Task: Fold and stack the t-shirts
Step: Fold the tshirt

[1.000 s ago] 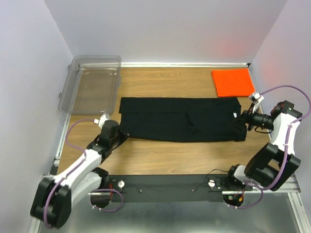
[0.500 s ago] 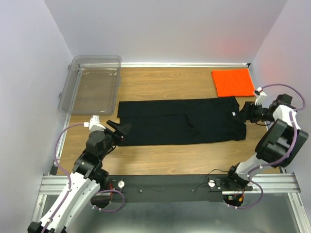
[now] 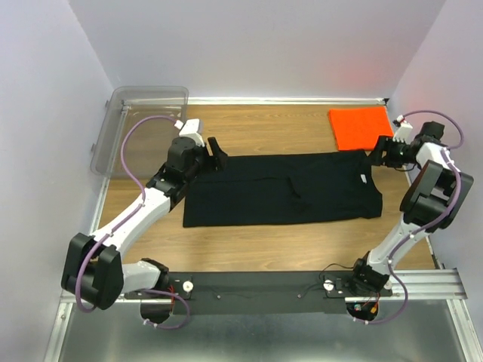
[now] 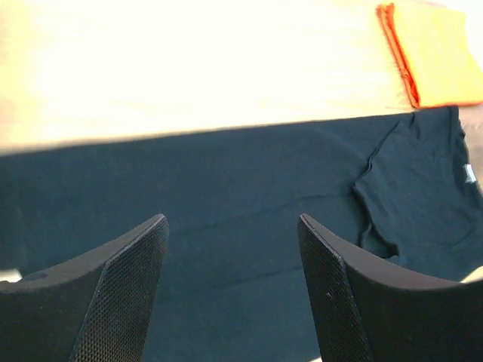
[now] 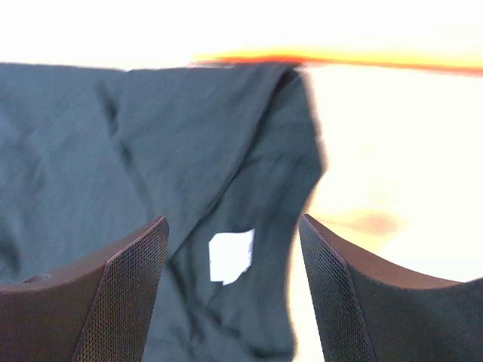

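Note:
The black t-shirt (image 3: 281,190) lies flat mid-table as a long folded band, its white neck tag (image 5: 230,256) at the right end. The orange t-shirt (image 3: 361,127) sits folded at the back right, apart from the black one; it also shows in the left wrist view (image 4: 441,53). My left gripper (image 3: 219,157) hangs open over the black shirt's back left corner, with dark cloth (image 4: 226,188) below the jaws and nothing between them. My right gripper (image 3: 375,154) is open above the shirt's back right corner, holding nothing (image 5: 234,220).
A clear plastic bin (image 3: 143,128) stands at the back left, just left of my left arm. Purple walls close in the table on three sides. Bare wood (image 3: 264,249) runs between the black shirt and the arm bases.
My left gripper let go at the shirt's near left corner, opened, and swung to its back left corner. My right gripper moved from the middle of the shirt's right end to the back right corner.

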